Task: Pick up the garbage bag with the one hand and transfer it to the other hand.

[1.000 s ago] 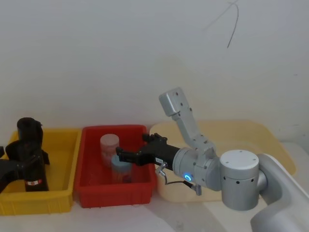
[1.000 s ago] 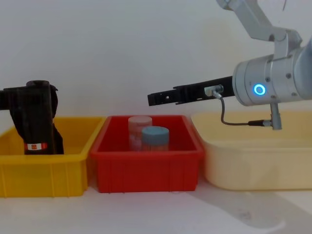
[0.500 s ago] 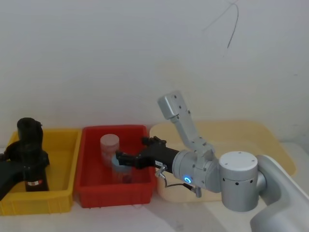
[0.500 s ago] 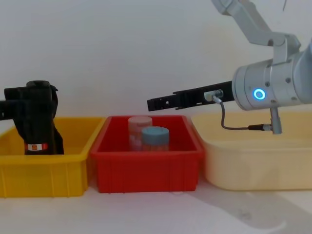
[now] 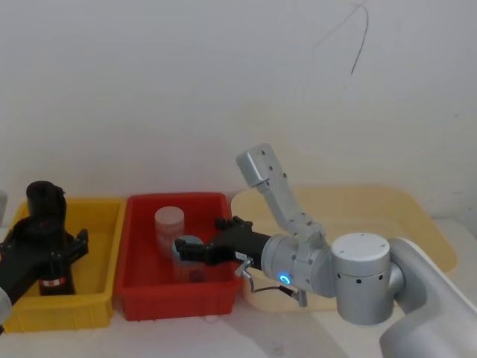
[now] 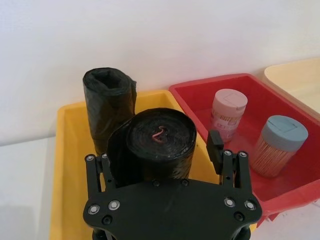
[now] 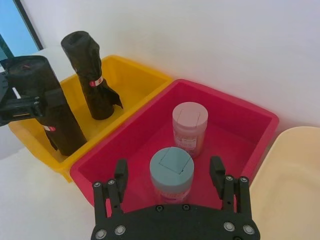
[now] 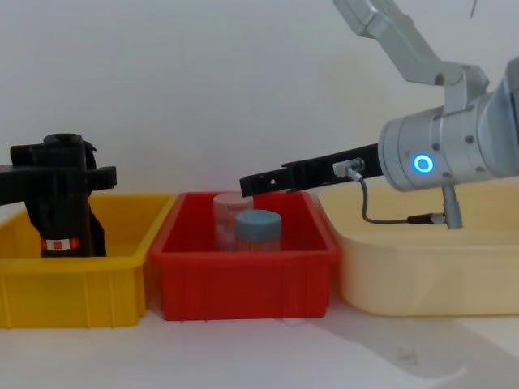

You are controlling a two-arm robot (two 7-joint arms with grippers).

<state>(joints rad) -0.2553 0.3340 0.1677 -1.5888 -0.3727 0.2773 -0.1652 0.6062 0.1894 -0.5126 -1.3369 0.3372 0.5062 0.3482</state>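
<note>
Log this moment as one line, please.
stage: pre-grasp | left hand: open, straddling garbage bag in yellow bin | right hand: open, over red bin | transfer: not yet done

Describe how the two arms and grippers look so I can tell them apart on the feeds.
The right arm is silver-grey with fat cylindrical joints, a glowing blue light ring and a thin grey cable looping beneath. The right gripper has two long, slim black fingers. The left gripper is likewise black and two-fingered; its black base plate carries silver screws.
</note>
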